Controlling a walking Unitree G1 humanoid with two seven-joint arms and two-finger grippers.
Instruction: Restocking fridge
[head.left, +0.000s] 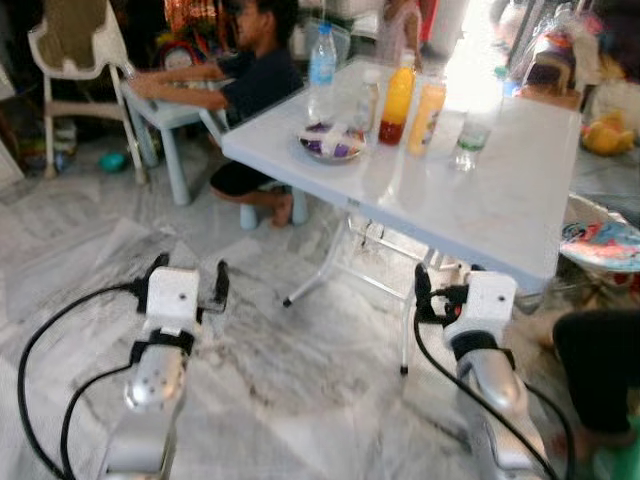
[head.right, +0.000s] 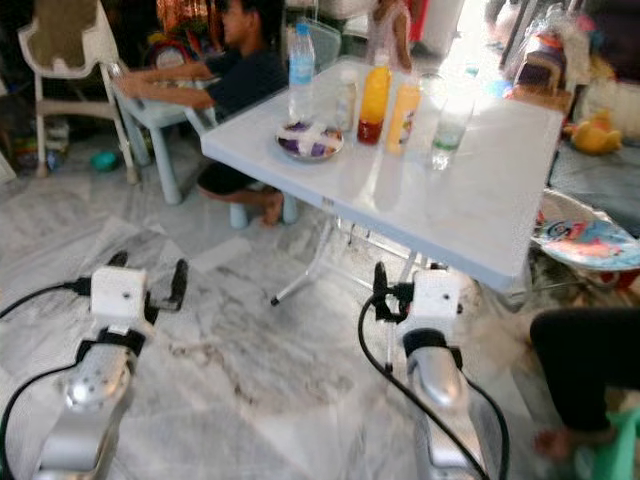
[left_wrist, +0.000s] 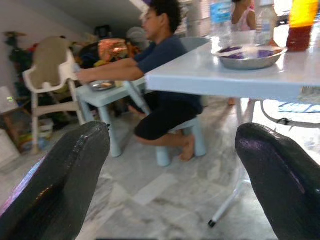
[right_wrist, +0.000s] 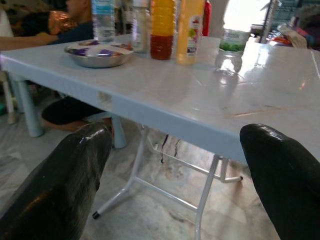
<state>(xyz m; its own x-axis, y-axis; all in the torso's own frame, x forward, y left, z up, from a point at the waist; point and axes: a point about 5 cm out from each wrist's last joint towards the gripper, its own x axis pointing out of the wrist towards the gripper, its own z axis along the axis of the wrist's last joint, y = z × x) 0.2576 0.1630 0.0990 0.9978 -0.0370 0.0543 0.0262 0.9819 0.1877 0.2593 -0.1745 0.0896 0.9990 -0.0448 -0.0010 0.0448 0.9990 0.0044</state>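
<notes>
White folding table (head.left: 500, 200) ahead, carrying the things to restock: a clear water bottle (head.left: 321, 62), an orange juice bottle (head.left: 397, 98), a yellow bottle (head.left: 426, 113), a small clear bottle (head.left: 472, 125) and a metal plate (head.left: 332, 143) with purple and white packets. All of them well beyond the fingertips, up on the tabletop, which is a little lower than both pairs of jaws.

Left gripper (head.left: 188, 282) held raised over the marble floor (head.left: 300, 350), jaws apart and holding nothing; plate and bottles far ahead of the jaws in the left wrist view. Right gripper (head.right: 385, 288) near the front edge of the table and a little above its top, jaws also apart and holding nothing; the bottles straight ahead between the two black fingers (right_wrist: 60, 185) in the right wrist view, but well apart from them.

A person (head.left: 255, 85) seated beyond the table at a smaller table (head.left: 175, 110), well away from both grippers.

Probably very early in the task: nothing picked up, every item on the table. Left to do: come closer, grasp a bottle, carry it to a fridge.
</notes>
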